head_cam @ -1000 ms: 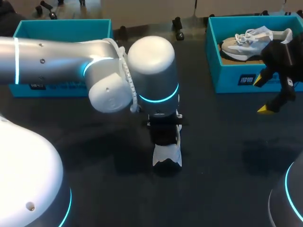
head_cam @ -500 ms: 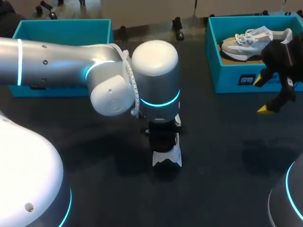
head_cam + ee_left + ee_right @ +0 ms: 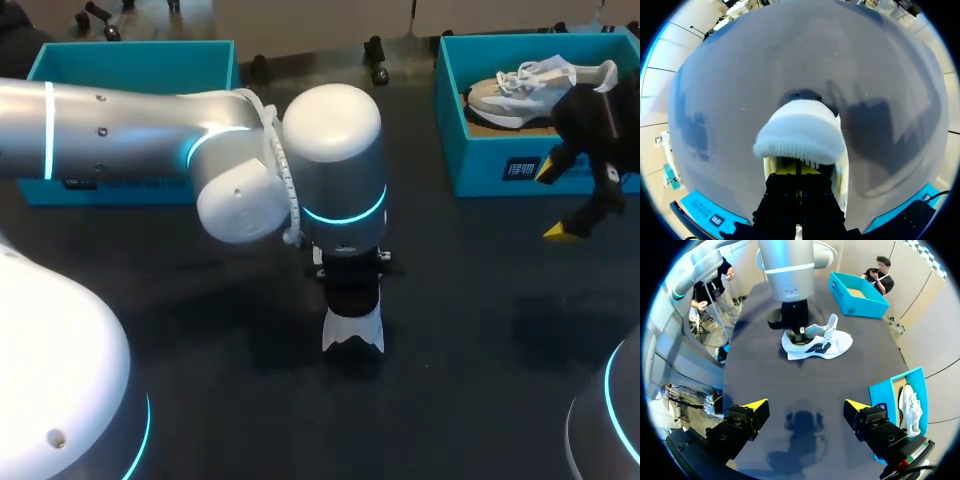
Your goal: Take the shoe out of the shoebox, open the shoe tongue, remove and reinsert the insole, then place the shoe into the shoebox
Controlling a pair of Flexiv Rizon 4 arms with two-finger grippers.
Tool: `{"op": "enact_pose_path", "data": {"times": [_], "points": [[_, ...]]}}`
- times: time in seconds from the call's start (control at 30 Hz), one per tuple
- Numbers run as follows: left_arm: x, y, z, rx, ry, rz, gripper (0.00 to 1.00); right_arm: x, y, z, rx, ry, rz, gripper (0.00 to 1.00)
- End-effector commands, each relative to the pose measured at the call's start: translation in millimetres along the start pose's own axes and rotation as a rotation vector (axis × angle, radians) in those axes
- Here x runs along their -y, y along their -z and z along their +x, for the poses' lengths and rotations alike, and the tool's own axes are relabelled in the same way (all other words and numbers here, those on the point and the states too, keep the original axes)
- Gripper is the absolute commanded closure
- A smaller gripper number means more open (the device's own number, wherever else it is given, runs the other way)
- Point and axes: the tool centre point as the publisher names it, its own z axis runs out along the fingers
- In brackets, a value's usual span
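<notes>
The shoe (image 3: 815, 345) lies on its sole in the middle of the desk (image 3: 470, 330), its long axis running from my side of the desk toward the far side; my left fingers (image 3: 800, 332) come straight down into its opening from above, so the insole I am after should lie directly under them, along that axis (the lifted flap just beyond the opening looks like the tongue); they are closed, but whether on anything thin down there I cannot tell, the shoe's collar hides the tips. My left arm is plainly the nearer one; my right fingers (image 3: 556, 200) hang wide apart and empty, well away, beside the right shoebox (image 3: 480, 165) that holds a second shoe (image 3: 520, 90); the left shoebox (image 3: 130, 45) stands open at the far left. Since a second ago my left wrist has crept slightly rightward and nearer in the head view; the shoe and my right arm have not shifted.
</notes>
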Motion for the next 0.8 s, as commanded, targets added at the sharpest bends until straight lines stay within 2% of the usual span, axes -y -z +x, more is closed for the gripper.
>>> {"op": "enact_pose_path", "data": {"times": [0.03, 0.2, 0.43, 0.6, 0.8], "points": [[10.1, -0.8, 6.4, 0.006, -0.001, 0.011, 1.00, -0.9, -1.3, -0.8, -0.001, -0.002, 0.004, 0.00], [20.6, -14.5, 3.7, -0.007, -0.004, 0.032, 1.00, -0.9, -1.3, -0.8, -0.001, -0.002, 0.004, 0.00], [19.0, -35.2, 3.1, -0.036, 0.021, 0.016, 1.00, -0.9, -1.3, -0.8, -0.001, -0.002, 0.004, 0.00], [13.6, -26.3, 3.5, -0.017, 0.012, -0.043, 1.00, -0.9, -1.3, -0.8, -0.001, -0.002, 0.004, 0.00], [-6.9, -12.3, 2.1, 0.019, 0.029, -0.139, 1.00, -0.9, -1.3, -0.8, -0.001, -0.002, 0.004, 0.00]]}}
